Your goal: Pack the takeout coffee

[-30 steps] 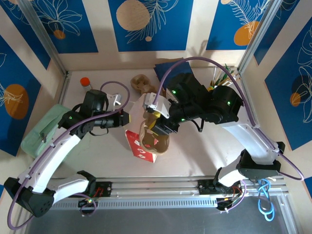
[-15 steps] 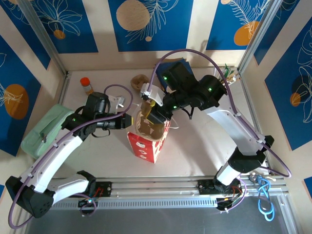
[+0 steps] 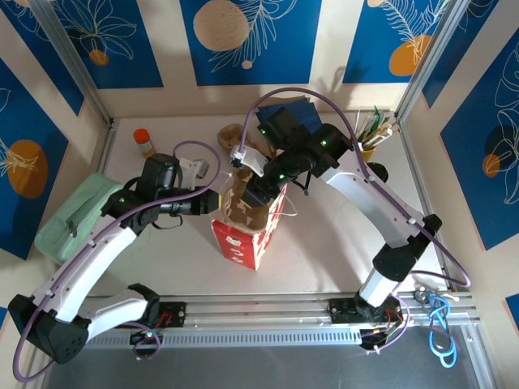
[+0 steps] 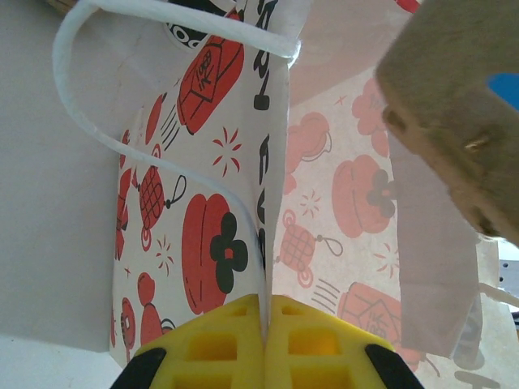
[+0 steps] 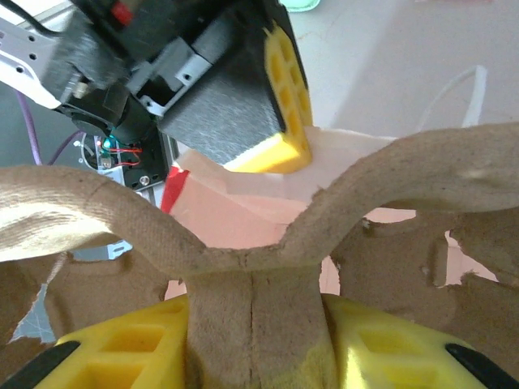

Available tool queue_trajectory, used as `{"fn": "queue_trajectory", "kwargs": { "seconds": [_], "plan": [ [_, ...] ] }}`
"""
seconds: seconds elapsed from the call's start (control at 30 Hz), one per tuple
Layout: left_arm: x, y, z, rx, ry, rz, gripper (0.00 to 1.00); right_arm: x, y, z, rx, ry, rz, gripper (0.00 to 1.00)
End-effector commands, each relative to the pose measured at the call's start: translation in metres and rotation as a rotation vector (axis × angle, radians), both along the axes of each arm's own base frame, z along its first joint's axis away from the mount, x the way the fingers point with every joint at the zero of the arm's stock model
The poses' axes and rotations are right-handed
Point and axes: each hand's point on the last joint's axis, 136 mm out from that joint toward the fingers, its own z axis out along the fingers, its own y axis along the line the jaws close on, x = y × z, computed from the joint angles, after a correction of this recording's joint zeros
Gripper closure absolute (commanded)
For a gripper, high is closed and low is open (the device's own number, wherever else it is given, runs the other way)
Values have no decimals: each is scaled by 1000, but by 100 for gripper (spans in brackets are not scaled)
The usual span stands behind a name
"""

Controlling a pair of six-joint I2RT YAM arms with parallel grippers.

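Centrally, one red-printed paper bag (image 3: 242, 247) is seen upright on the worktop (image 3: 324, 251). Two moulded trays are counted: one pulp carrier (image 3: 243, 212) is held in the bag's mouth, and a second pulp carrier (image 3: 233, 134) is laid at 12 o'clock. The bag's wall at 9 o'clock is pinched by the left claw (image 3: 212, 198), its pads pressed together on the paper. The pulp carrier's central handle is gripped by the right claw (image 3: 253, 193).

One takeout coffee (image 3: 377, 173) is made out at 3 o'clock as a dark round lid, partly screened by the right forearm. One orange-capped bottle (image 3: 143, 142) is set at 10 o'clock, one mint-green case (image 3: 69, 212) at 9 o'clock, and one holder of sticks (image 3: 369, 134) at 2 o'clock.

The pale worktop is enclosed by blue leaf-patterned panels (image 3: 243, 40).
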Motion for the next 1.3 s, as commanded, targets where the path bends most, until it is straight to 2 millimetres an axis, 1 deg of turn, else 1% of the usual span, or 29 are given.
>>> {"fn": "queue_trajectory", "kwargs": {
  "seconds": [0.0, 0.1, 0.4, 0.6, 0.87, 1.27],
  "plan": [
    [-2, -4, 4, -9, -44, -36, 100, -1, 2, -1, 33, 49, 3, 61],
    [-1, -5, 4, -12, -41, -38, 100, 3, 1, -8, 23, 61, -9, 62],
    [-3, -9, 4, -25, -38, -61, 100, 17, -6, -16, 28, 87, -39, 62],
    [-3, -12, 4, -34, -32, -75, 100, 24, -6, -25, 6, 82, -51, 62],
    [-4, -14, 5, -44, -30, -92, 100, 32, -8, -52, -86, 70, -73, 63],
    [-7, -14, 6, -48, -37, -104, 100, 37, -9, -79, -189, 49, -85, 64]
  ]
}}
